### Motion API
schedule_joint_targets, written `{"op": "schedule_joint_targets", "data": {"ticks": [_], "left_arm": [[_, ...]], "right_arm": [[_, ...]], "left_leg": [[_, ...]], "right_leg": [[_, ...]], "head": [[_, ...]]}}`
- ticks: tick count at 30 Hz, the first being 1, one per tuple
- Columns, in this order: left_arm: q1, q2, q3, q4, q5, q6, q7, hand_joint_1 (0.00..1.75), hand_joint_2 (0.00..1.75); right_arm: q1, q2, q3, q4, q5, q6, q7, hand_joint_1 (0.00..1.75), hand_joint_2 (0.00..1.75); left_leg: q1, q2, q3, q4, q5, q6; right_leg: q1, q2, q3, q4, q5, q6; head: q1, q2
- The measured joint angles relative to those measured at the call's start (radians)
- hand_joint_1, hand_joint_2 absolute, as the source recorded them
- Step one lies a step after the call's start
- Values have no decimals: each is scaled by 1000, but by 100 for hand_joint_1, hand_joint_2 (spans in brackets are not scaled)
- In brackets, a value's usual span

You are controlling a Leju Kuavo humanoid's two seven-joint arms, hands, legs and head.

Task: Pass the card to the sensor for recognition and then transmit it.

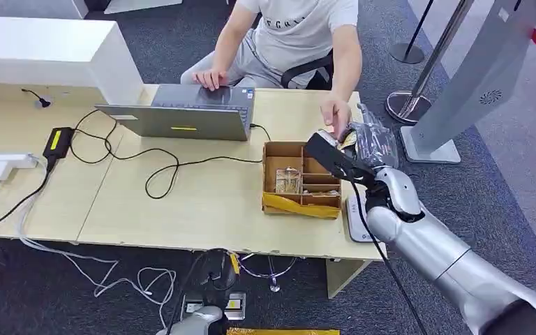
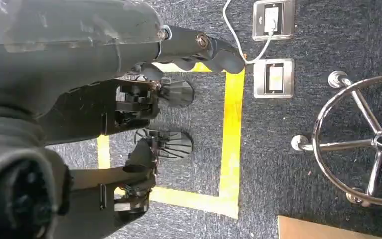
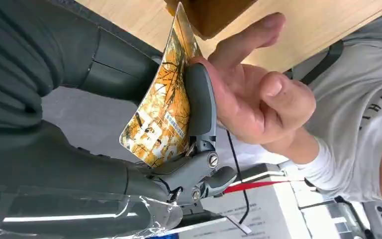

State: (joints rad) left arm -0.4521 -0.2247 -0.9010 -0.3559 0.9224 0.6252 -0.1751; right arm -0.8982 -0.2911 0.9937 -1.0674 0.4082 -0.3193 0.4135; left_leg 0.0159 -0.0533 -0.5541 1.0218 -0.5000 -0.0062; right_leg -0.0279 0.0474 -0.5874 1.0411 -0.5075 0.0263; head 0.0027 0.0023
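Handover | our right hand (image 3: 129,124) pinches the card (image 3: 161,107), raised beside the cardboard box (image 1: 301,179) for the person's hand (image 3: 251,92) to take | left hand (image 2: 129,64) hangs, fingers open, holding nothing.

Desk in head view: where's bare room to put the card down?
Bare desk between the laptop and the near edge, left of the cardboard box. Crowded at the right end: box, right hand holding the card, person's hand.

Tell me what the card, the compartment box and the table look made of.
Card: thin glossy printed plastic or coated cardstock; it bends in the right hand.
Box: brown cardboard, matte, with thin dividers.
Table: pale wood-grain laminate, smooth, by its look.
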Motion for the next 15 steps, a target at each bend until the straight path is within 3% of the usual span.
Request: {"op": "schedule_joint_targets", "data": {"ticks": [7,8,10,11,13,14,15], "left_arm": [[-3,0,-10,0,-2,-1,9,0,0],[-3,0,-11,0,-2,-1,9,0,0],[-3,0,-12,0,-2,-1,9,0,0],[-3,0,-12,0,-2,-1,9,0,0],[-3,0,-13,2,-2,0,9,0,0],[-4,0,-14,3,-2,0,9,0,0],[-4,0,-15,3,-2,0,9,0,0]], "right_arm": [[19,-1,8,8,-2,-12,25,175,175],[19,-2,8,8,-2,-12,26,157,175],[19,-6,9,10,-2,-13,27,147,175],[19,-6,9,10,-1,-15,29,2,175],[20,-7,11,10,2,-19,33,0,175],[21,-8,12,10,7,-23,34,0,0],[22,-8,13,10,15,-29,34,0,0]], "left_leg": [[0,0,0,0,1,0],[0,0,0,0,1,0],[0,0,0,0,1,0],[0,0,0,0,1,0],[0,0,0,0,1,0],[0,0,0,0,1,0],[0,0,0,0,1,0]], "right_leg": [[0,0,0,0,1,0],[0,0,0,0,1,0],[0,0,0,0,2,0],[0,0,0,0,2,0],[0,0,0,0,2,0],[0,0,0,0,2,0],[0,0,0,0,2,0]], "head": [[0,0],[0,0],[0,0],[0,0],[0,0],[0,0],[0,0]]}}
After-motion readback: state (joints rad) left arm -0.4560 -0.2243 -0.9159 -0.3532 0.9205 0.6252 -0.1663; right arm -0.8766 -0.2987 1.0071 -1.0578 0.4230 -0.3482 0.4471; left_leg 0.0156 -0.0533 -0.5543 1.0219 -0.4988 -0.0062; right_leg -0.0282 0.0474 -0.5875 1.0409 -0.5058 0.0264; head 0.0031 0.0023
